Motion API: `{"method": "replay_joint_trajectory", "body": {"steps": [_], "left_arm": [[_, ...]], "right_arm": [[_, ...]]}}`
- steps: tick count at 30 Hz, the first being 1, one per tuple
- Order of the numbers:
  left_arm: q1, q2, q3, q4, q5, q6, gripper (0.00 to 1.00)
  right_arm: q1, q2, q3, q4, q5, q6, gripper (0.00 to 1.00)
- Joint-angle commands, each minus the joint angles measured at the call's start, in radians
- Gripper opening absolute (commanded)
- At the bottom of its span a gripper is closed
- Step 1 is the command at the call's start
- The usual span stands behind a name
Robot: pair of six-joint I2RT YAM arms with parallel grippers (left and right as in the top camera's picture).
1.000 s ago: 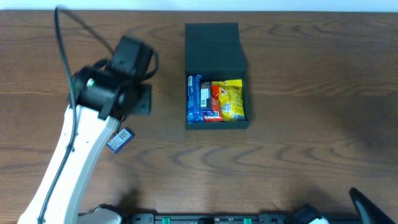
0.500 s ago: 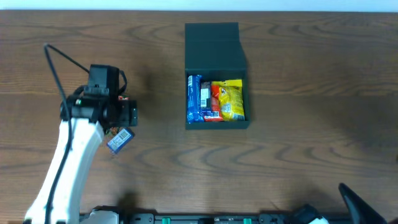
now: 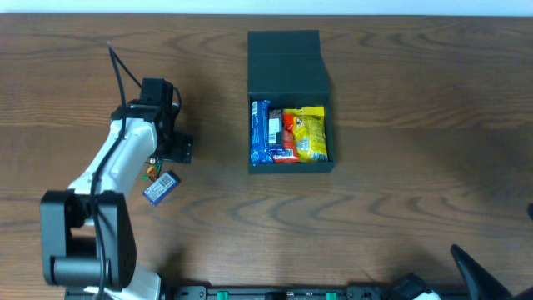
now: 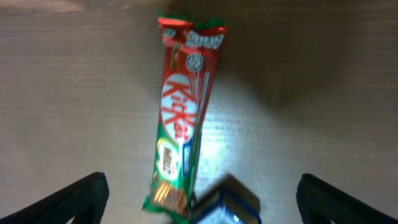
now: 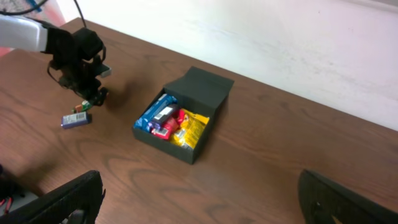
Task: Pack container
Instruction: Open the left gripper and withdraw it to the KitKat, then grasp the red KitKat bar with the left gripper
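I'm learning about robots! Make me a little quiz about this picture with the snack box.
1. True or false: the container has its lid shut.
2. Which snack lies on the table right under the open left hand? A) a KitKat bar B) a yellow packet C) a banana
3. Fill in: the small blue packet lies ___ the container, not inside it.

Key: 1 false, the lid is folded back. 2 A. 3 outside.
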Motion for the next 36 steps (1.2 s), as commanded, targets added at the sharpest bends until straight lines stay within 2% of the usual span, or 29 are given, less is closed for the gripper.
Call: {"method": "replay_joint_trajectory", "body": {"steps": [1,9,20,34,36], "left_arm": [[0.027,0.042,-0.004,0.029,-0.009,0.031,0.98],[0.111,0.106,-0.003,0.076,0.102,0.089,0.95],[0.117,0.114,-0.004,0.094,0.122,0.126,0.86],[0.117,0.144,-0.004,0.114,0.132,0.125,0.86],[0.117,0.144,-0.004,0.114,0.132,0.125,0.79]], "right_arm": [[0.004,-0.003,-0.002,-0.003,0.0,-0.018,0.99],[0.004,-0.003,-0.002,-0.003,0.0,-0.014,0.99],[0.004,-0.003,-0.002,-0.003,-0.001,-0.006,0.99],[0.004,-0.003,-0.002,-0.003,-0.001,0.012,0.99],[0.004,-0.003,-0.002,-0.003,-0.001,0.012,0.99]]}}
